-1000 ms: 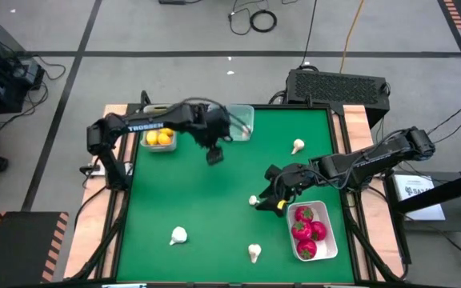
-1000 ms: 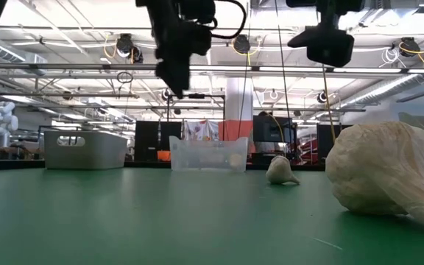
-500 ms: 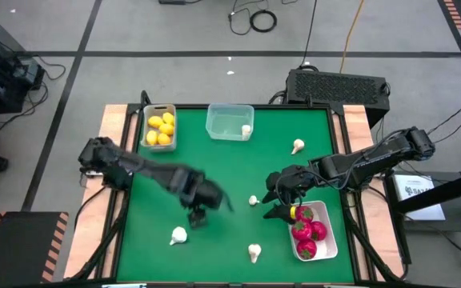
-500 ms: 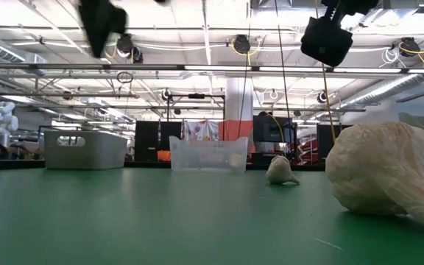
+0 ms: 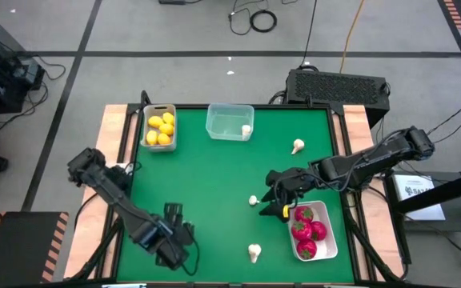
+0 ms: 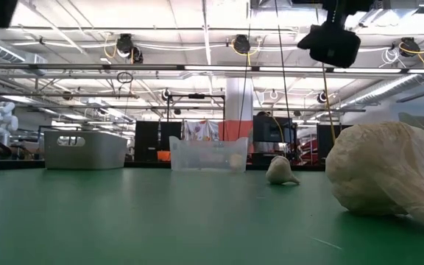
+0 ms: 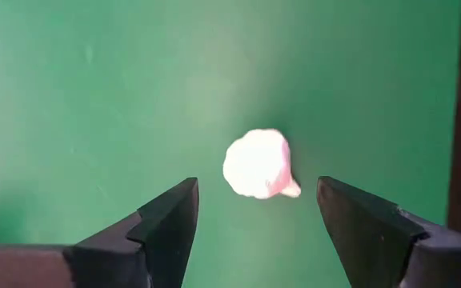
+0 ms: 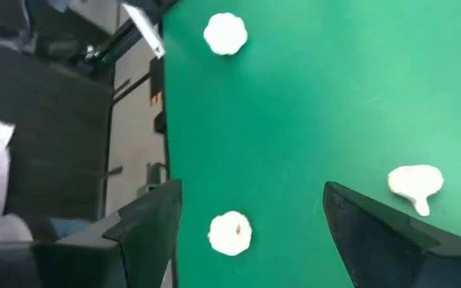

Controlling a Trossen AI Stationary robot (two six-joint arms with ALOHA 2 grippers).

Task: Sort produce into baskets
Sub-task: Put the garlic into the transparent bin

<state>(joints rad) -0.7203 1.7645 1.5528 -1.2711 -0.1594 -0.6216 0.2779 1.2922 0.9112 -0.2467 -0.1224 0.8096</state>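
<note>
There are three baskets on the table: one grey bin (image 5: 158,128), one clear tub (image 5: 229,122) and one white tray (image 5: 326,240). The grey bin holds five lemons (image 5: 164,139). The white tray holds four red fruits (image 5: 307,248). The high view shows four garlic bulbs (image 5: 254,253), one of them in the clear tub and three loose on the mat. A fifth garlic bulb shows in both wrist views.
</note>
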